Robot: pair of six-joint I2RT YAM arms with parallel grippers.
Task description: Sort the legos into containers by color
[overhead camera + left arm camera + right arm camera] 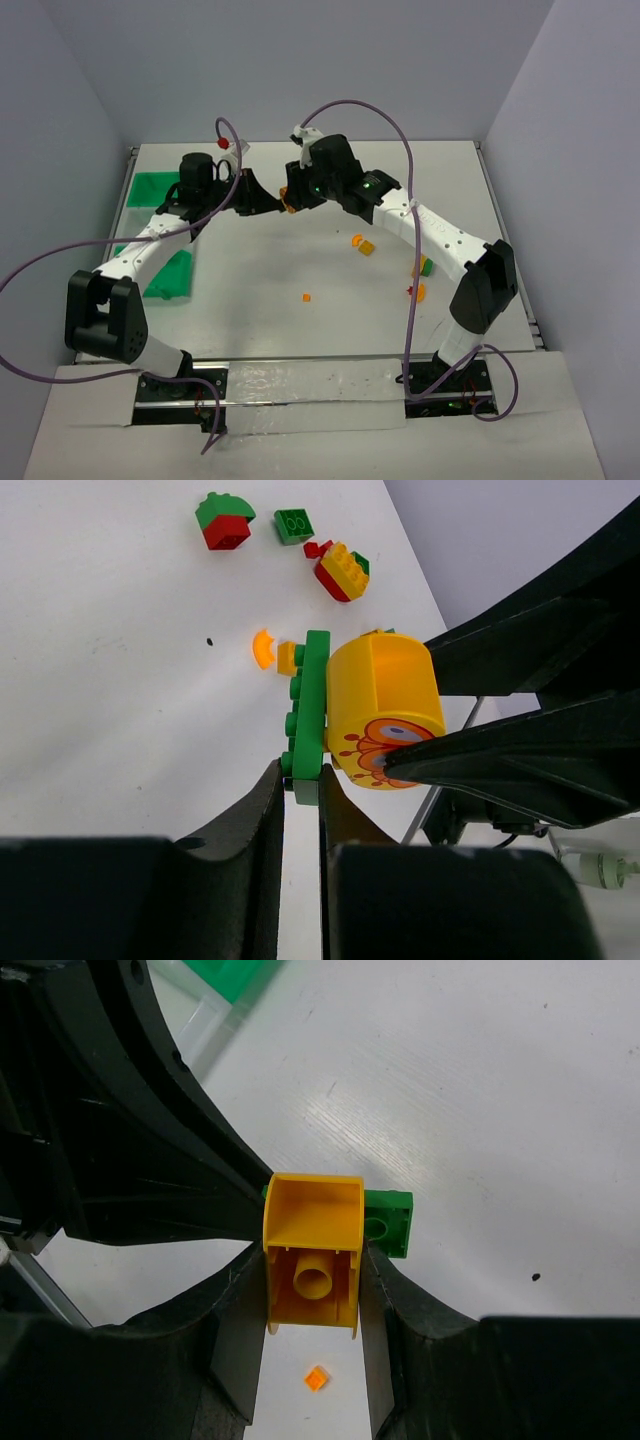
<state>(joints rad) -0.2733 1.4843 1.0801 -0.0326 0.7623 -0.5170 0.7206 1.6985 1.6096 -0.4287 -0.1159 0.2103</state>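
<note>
Both arms meet over the far middle of the surface (250, 330), wrists facing each other.

Left jaws: clamped on the edge of a thin green plate (312, 705), which stands on edge between the fingertips.

Right jaws: clamped on a yellow rounded brick (312, 1250), open underside toward the right wrist camera (the left wrist view shows an orange printed pattern on one face).

Plate and brick touch, the plate flat against the brick's side. The pair hangs above the surface, between the two arms.

Loose legos on the surface, right of centre:
- green-on-red brick (225, 520)
- green square brick (294, 525), just beside it
- yellow-and-red piece (343, 570)
- curved orange bit (263, 648), nearer the held pair
- tiny orange tile (316, 1379), alone, below the right jaws in the right wrist view

Containers: in a row along the left edge of the surface, well apart from the held pair. Far green bin (150, 188) and near green bin (172, 275) show; the left arm (150, 240) crosses the stretch between them. Cannot tell their contents.
</note>
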